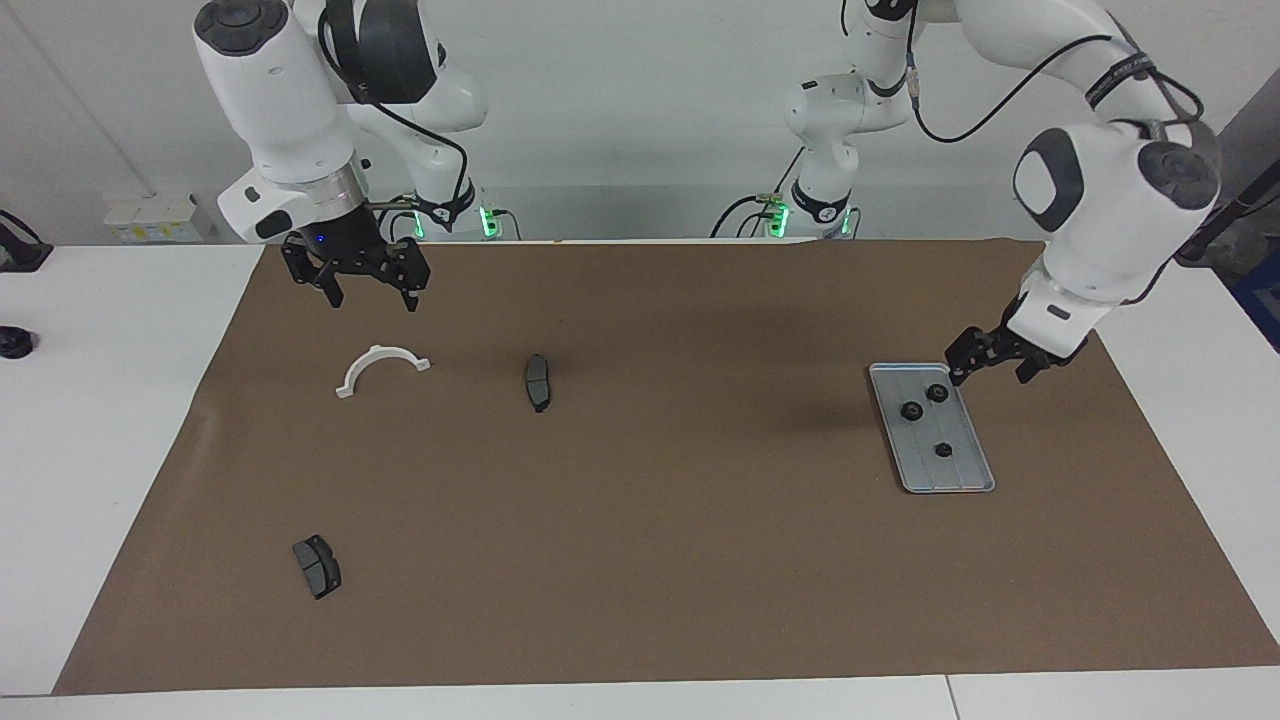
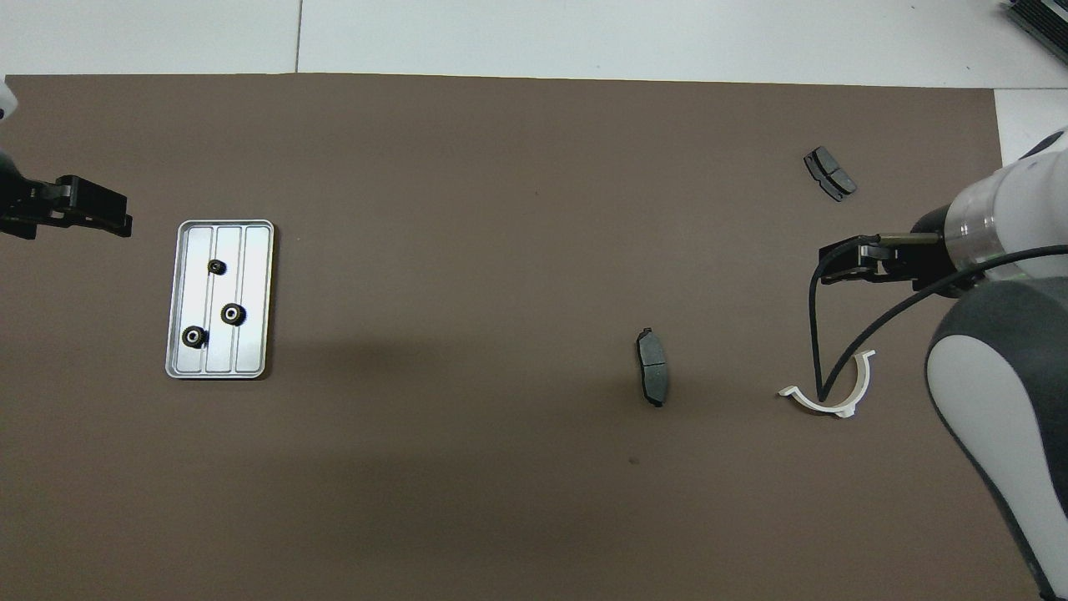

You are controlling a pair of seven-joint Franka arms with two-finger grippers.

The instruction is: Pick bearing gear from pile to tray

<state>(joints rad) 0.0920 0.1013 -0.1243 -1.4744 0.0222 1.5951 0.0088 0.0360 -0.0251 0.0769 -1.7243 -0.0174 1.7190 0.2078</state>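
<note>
- Brown mat (image 1: 660, 470) covers most of the white counter (image 1: 110, 400); every loose part lies on it.
- Left arm's pincer (image 1: 995, 358) hangs in the air, jaws wide and empty, just off the tray's corner nearest the robots, at about 1 o'clock from the tray in the facing view.
- Right arm's pincer (image 1: 368, 290) waits, jaws wide and empty, over the mat near the robots' edge, at about 12 o'clock from the white bracket in the facing view.
- Silver-grey tray (image 1: 965, 475) lies flat toward the left arm's end of the mat, its long side running away from the robots.
- White semicircular bracket (image 1: 380, 367) lies toward the right arm's end.
- One dark brake pad (image 1: 537, 381) lies beside the bracket, toward the middle of the mat.
- Second brake pad (image 1: 317, 566) lies farther from the robots, at about 7 o'clock from the bracket in the facing view.
- Three small black gears sit in the tray, apart from one another: gear one (image 1: 937, 392), gear two (image 1: 911, 410) and gear three (image 1: 942, 449), the third farthest from the robots.
</note>
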